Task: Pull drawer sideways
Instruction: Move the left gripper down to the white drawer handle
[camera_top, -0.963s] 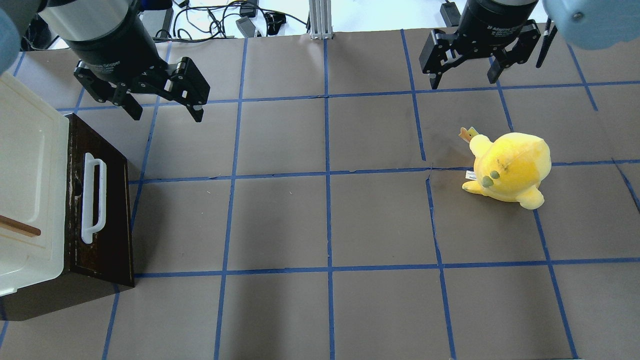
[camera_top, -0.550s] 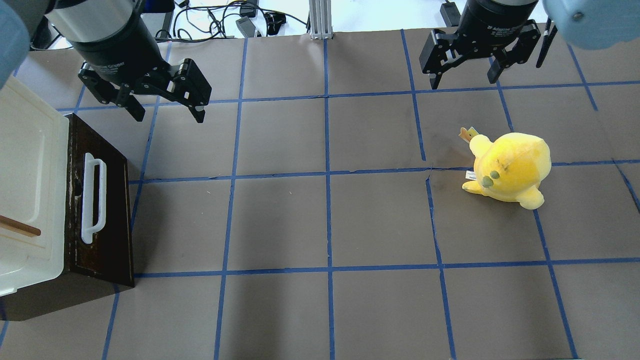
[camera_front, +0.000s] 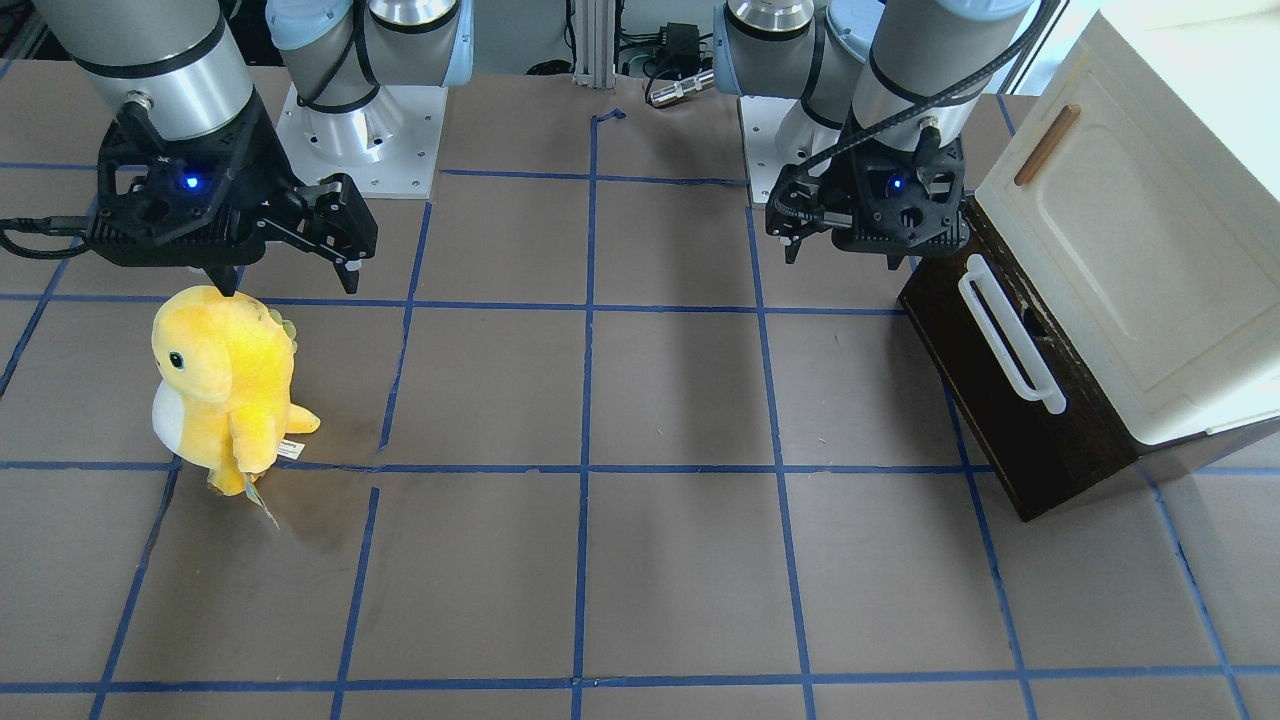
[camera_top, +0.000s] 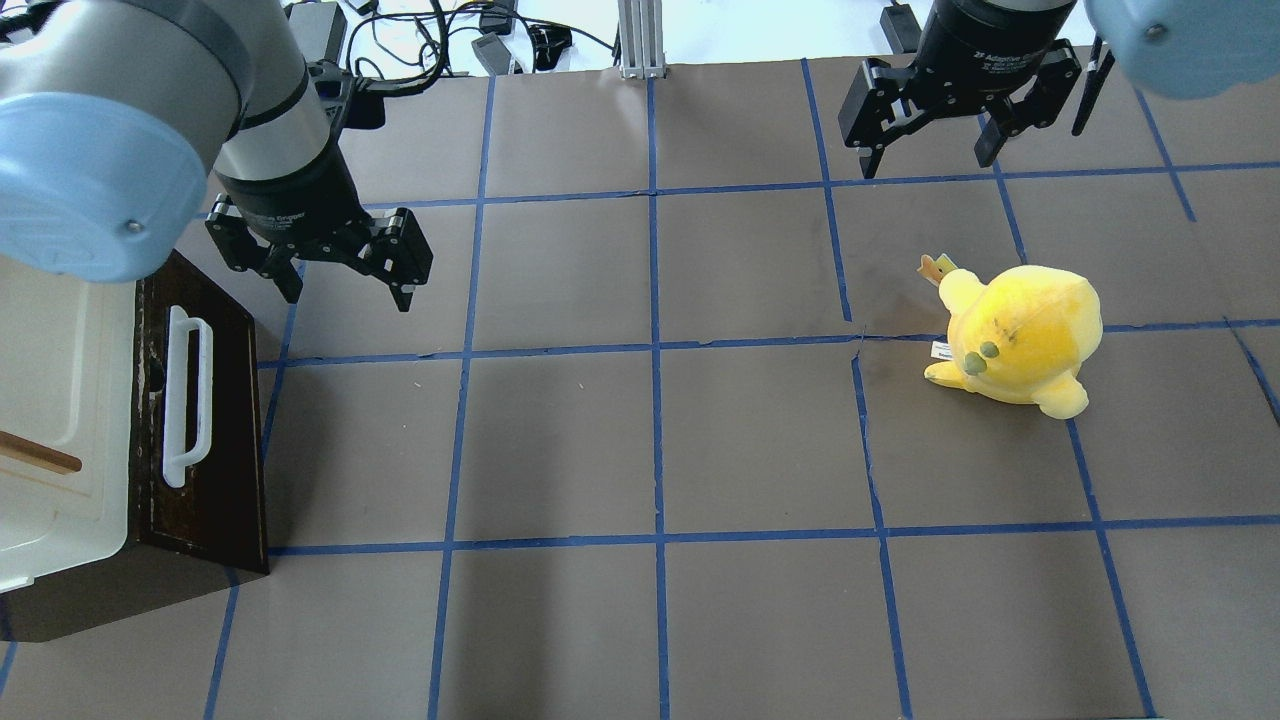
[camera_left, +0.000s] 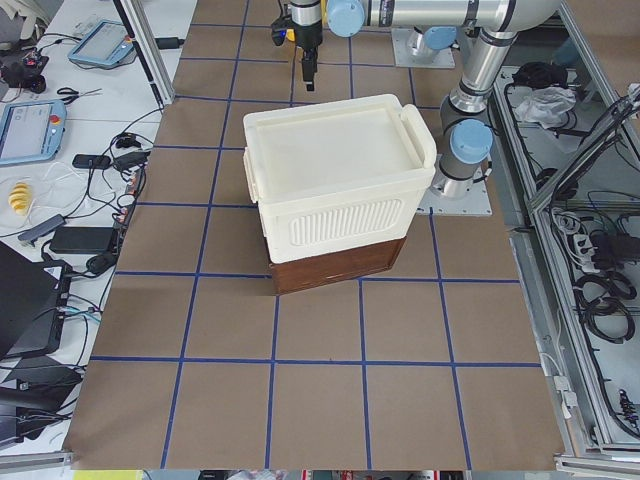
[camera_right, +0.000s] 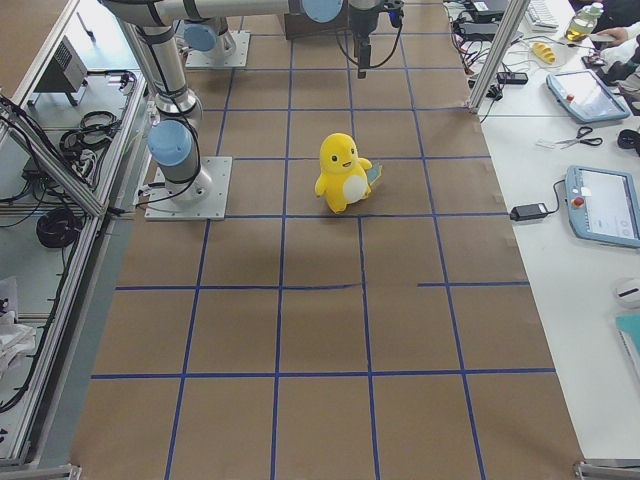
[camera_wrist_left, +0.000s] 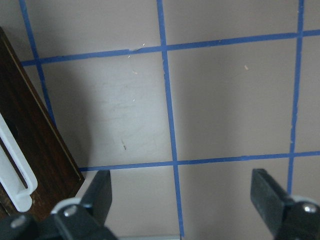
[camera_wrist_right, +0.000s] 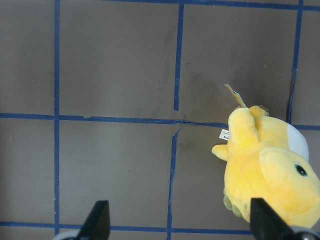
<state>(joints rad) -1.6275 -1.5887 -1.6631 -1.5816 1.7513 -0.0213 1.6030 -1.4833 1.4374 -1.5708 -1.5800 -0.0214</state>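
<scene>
Against the tabletop's left edge, the drawer (camera_top: 225, 430) sits under a cream-white cabinet (camera_top: 60, 380). Its dark grained front carries a smooth white bar handle (camera_top: 187, 397). The left-end camera hides that front, showing ribbed cream casing above brown wood. A fuzzy yellow plush (camera_top: 1020, 340) stands toward the right edge. Just past the drawer's robot-side corner hangs the left gripper (camera_top: 348, 298), jaws apart and empty. Nearer the robot's edge, the right gripper (camera_top: 927, 165) gapes too.

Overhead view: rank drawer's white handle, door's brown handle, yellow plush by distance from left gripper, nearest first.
1. White handle, on the drawer front, beside the left gripper.
2. Brown handle, on the cream door, view's left edge.
3. Yellow plush, far across, view's right half.
</scene>
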